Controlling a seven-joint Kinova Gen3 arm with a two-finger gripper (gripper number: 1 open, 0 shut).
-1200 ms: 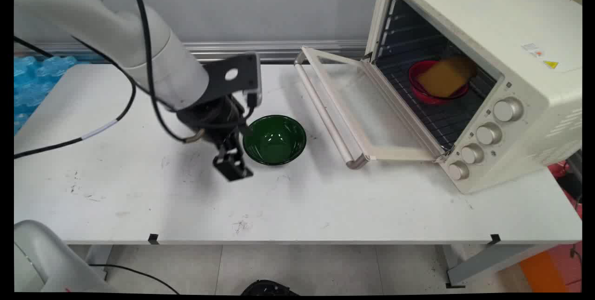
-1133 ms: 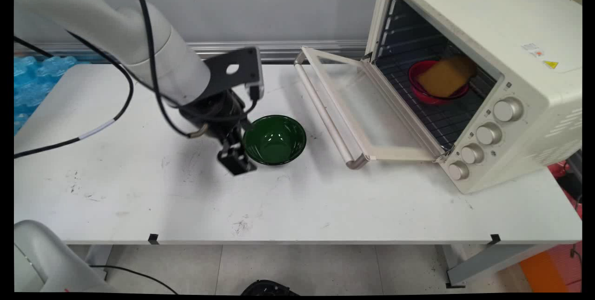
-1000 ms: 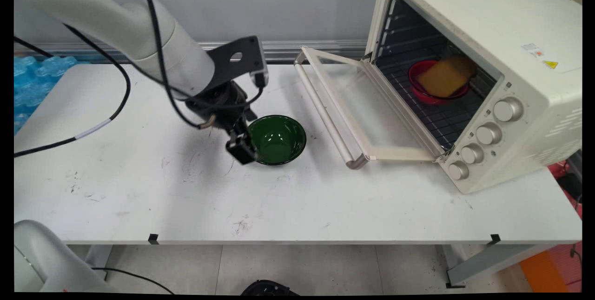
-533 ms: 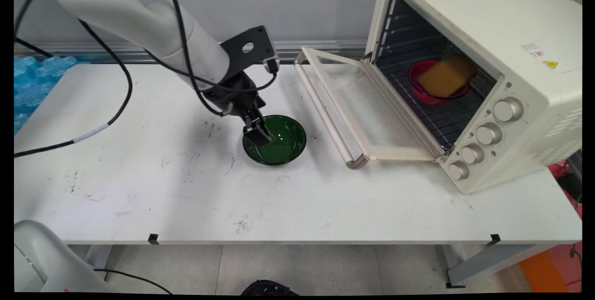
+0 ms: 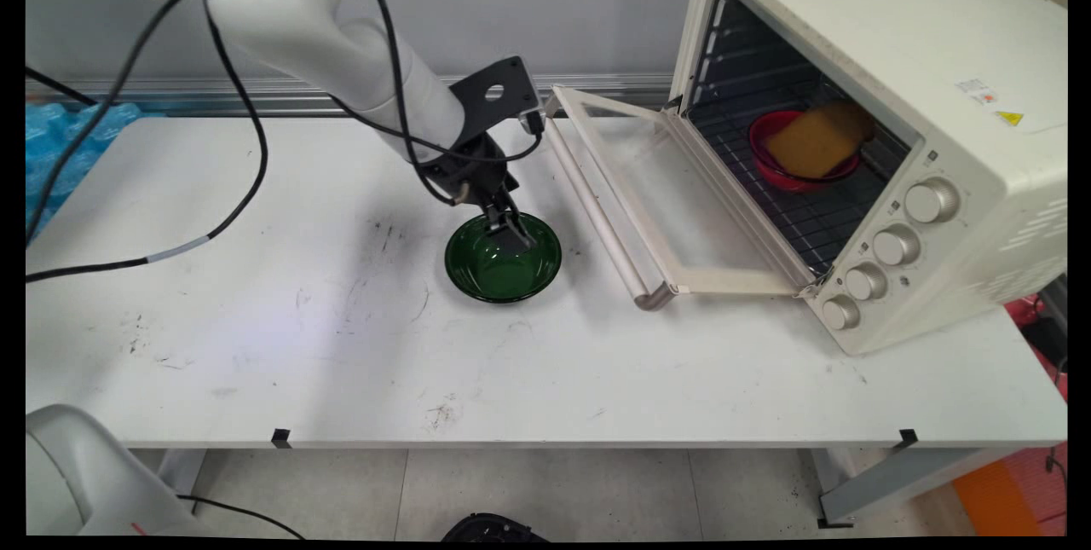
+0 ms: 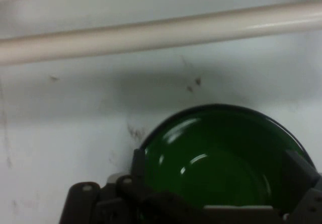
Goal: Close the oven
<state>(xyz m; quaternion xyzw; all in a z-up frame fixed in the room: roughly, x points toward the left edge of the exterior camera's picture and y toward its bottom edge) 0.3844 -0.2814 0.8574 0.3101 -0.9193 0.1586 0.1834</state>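
A dark green bowl (image 5: 501,274) stands empty on the white table (image 5: 256,337), just left of the oven's lowered door. My black gripper (image 5: 510,234) hangs over the bowl's far half, pointing down into it. In the hand view the green bowl (image 6: 226,153) fills the lower middle, and my gripper (image 6: 220,166) is open, one finger (image 6: 138,159) outside the bowl's left rim and the other at its right rim. Nothing is held.
A cream toaster oven (image 5: 895,107) stands at the right with its glass door (image 5: 656,192) folded down onto the table. On its rack sits a red bowl (image 5: 788,175) with a tan slab (image 5: 814,141) on it. The door's handle bar (image 6: 161,32) lies just right of the green bowl.
The gripper has swung from the table at the bowl's near-left side, up and to the right, to a spot over the bowl. The bowl has not moved.
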